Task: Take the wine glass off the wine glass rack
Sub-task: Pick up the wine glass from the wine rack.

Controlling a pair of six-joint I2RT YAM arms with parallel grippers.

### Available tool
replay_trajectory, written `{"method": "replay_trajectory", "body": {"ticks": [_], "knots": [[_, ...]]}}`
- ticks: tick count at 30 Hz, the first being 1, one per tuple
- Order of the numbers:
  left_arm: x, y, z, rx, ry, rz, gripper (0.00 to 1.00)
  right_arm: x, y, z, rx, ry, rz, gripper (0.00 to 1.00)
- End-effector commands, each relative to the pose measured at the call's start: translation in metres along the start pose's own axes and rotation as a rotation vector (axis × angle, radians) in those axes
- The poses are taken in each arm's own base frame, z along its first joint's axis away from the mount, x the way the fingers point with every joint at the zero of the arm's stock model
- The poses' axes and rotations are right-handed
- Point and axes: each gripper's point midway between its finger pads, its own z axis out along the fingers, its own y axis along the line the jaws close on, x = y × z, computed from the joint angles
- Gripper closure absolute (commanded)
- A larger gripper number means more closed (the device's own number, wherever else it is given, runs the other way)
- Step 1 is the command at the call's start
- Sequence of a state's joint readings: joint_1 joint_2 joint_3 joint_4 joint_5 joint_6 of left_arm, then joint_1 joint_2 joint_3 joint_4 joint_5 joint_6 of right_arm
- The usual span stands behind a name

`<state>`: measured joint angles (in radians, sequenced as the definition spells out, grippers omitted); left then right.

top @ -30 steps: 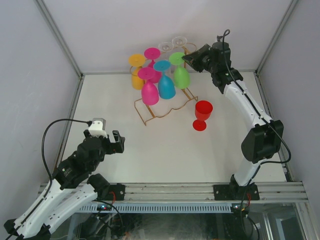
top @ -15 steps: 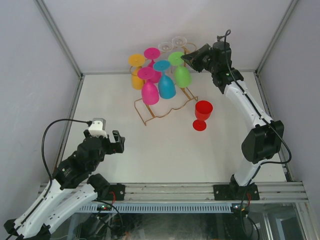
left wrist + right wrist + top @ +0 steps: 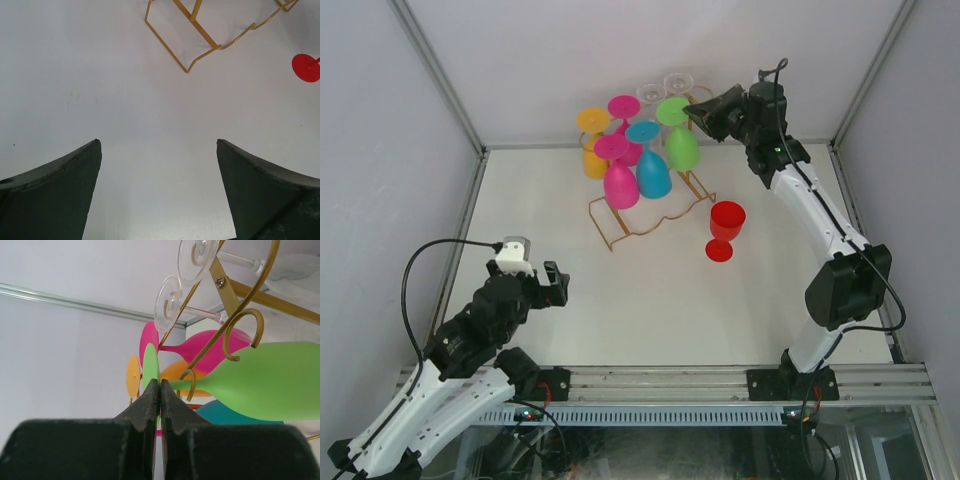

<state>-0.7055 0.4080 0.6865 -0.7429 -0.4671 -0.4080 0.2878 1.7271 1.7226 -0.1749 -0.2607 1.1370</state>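
Overhead view of a white table [image 3: 650,300] with two robot arms. At the back stands the gold wine glass rack [image 3: 200,27], with pink, blue, orange and clear glasses hanging upside down.

The right gripper [image 3: 159,385] reaches to the rack's right front corner. Its fingers are almost together, pinching the thin round foot of the green wine glass [image 3: 682,148]. The stem lies beside the curled rail ends, and whether it rests on them cannot be told.

Compared with a second ago, the right gripper and the green wine glass sit slightly higher and further back.

A red glass [image 3: 725,222] stands upright just right of the rack, unmoved.

The left gripper [image 3: 158,141] hovers over bare table near the front, spread wide, holding nothing, unchanged.
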Motion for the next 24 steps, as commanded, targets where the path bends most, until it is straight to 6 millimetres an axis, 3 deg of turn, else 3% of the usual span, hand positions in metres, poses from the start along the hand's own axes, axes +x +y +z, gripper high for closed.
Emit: {"method": "replay_trajectory", "body": {"ticks": [1, 24], "knots": [[-0.015, -0.006, -0.002, 0.022, -0.04, -0.027, 0.0, -0.018, 0.038, -0.028, -0.085, -0.08, -0.033, 1.0], [-0.014, -0.006, -0.001, 0.023, -0.038, -0.023, 0.0, -0.011, 0.027, -0.034, -0.062, -0.059, -0.044, 1.0]]}}
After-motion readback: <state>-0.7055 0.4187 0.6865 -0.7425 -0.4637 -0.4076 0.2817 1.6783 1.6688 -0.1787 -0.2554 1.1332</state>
